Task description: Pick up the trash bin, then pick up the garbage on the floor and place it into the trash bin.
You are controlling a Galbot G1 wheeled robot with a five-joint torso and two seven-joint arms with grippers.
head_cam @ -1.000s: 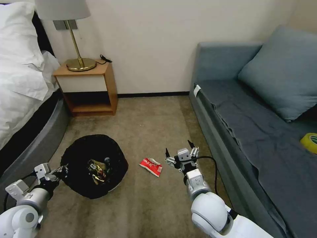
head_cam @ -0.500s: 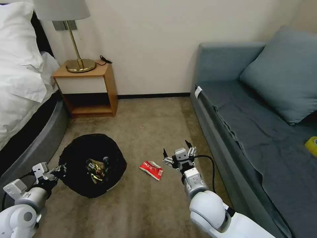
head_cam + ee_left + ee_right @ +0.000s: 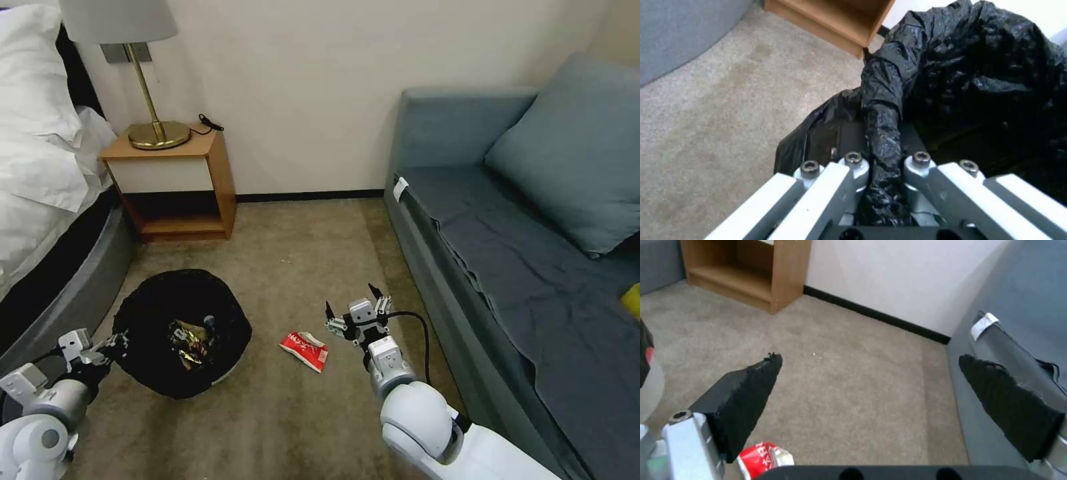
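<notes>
The trash bin (image 3: 179, 303), lined with a crinkled black bag, is at the lower left over the carpet. My left gripper (image 3: 112, 344) is shut on its left rim. The left wrist view shows a fold of the bag (image 3: 882, 146) pinched between the fingers (image 3: 852, 166). Garbage lies inside the trash bin: a gold-brown wrapper (image 3: 187, 337) and a small bottle (image 3: 209, 323). A red-and-white packet (image 3: 305, 349) lies on the carpet, also low in the right wrist view (image 3: 765, 458). My right gripper (image 3: 351, 301) hovers open just right of and beyond the packet, its jaws spread wide (image 3: 871, 360).
A wooden nightstand (image 3: 175, 183) with a brass lamp (image 3: 155, 130) stands against the far wall. The bed (image 3: 47, 200) runs along the left and a grey-blue sofa (image 3: 507, 253) along the right. A yellow tape roll (image 3: 633, 298) lies on the sofa's right edge.
The whole head view has shifted a little, so the camera moved. My right gripper has crept slightly left toward the packet, still open. My left gripper keeps its hold on the bin.
</notes>
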